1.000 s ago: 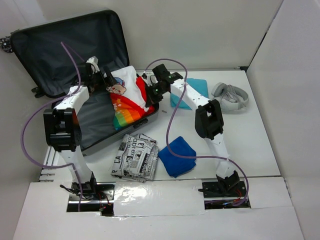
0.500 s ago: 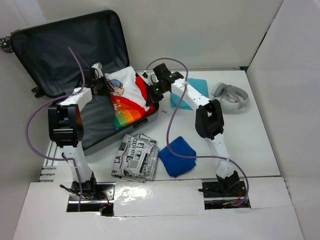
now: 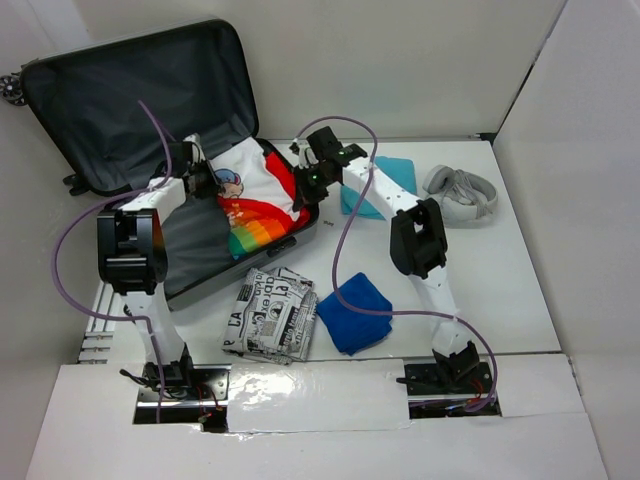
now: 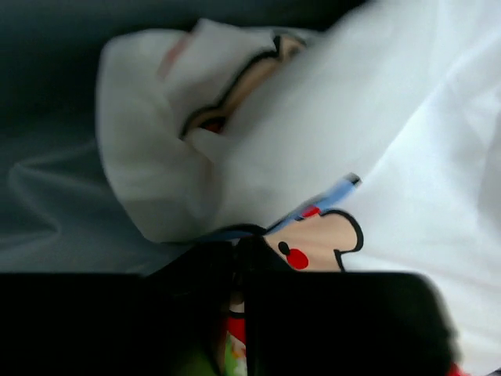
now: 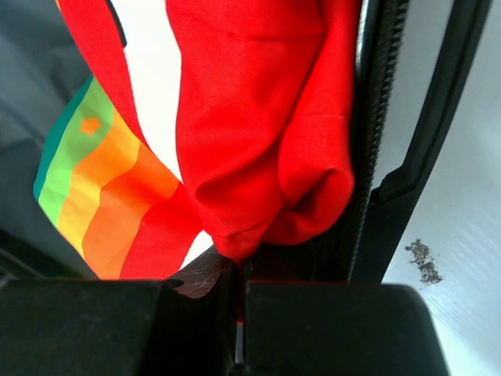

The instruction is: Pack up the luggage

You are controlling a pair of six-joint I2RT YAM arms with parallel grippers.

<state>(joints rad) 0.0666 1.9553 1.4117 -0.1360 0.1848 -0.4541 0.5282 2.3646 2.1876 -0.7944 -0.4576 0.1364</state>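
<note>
Shirt [image 3: 255, 200], rainbow-printed, lies in the open luggage [image 3: 190, 255] at table's left, stretched between both claws. Left gripper [image 3: 207, 180] clenched on its white edge; right gripper [image 3: 303, 192] clenched on the red sleeve at the right rim, bare lining leftward.

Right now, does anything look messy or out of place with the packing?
The shirt lies crumpled in the suitcase rather than folded flat, and its red part bunches up against the zipper rim.

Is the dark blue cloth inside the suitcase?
No, the dark blue cloth lies on the table, outside the suitcase, beside the newspaper-print bundle.
</note>
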